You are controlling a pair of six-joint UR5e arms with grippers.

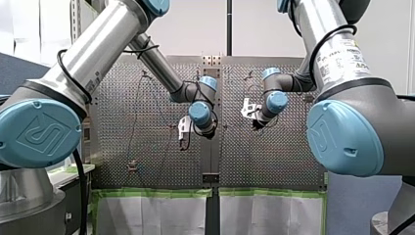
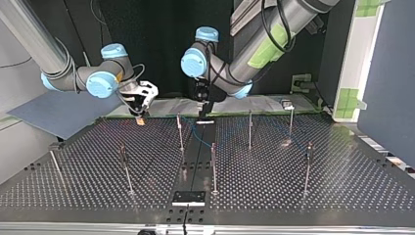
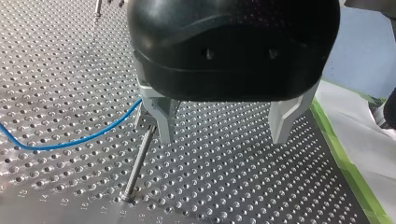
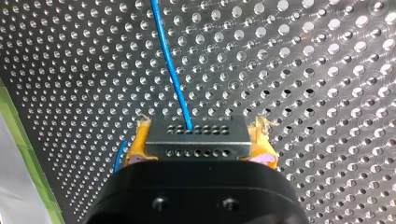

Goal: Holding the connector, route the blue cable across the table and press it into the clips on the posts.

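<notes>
Your right gripper (image 4: 200, 140) is clamped on the connector (image 4: 196, 150), with its yellow pads (image 4: 136, 142) on the connector's two ends. The blue cable (image 4: 170, 60) leaves it straight ahead. In the top view this sits at about eleven o'clock on the table (image 2: 318, 196).

Your left gripper (image 3: 222, 135) stands wide and empty at twelve o'clock. One metal finger (image 3: 164, 119) is just beside the top of a post (image 3: 139, 161), where the cable arrives. You cannot tell whether it sits in the clip.

Judge the cable thin, light and limp. It will sag and trail, so pinch it close beside a clip. The connector looks rigid and gives a sure hold.

Slim posts (image 2: 213, 166) stand from three round to nine o'clock and slack could snag on them. The two grippers are also near each other.
</notes>
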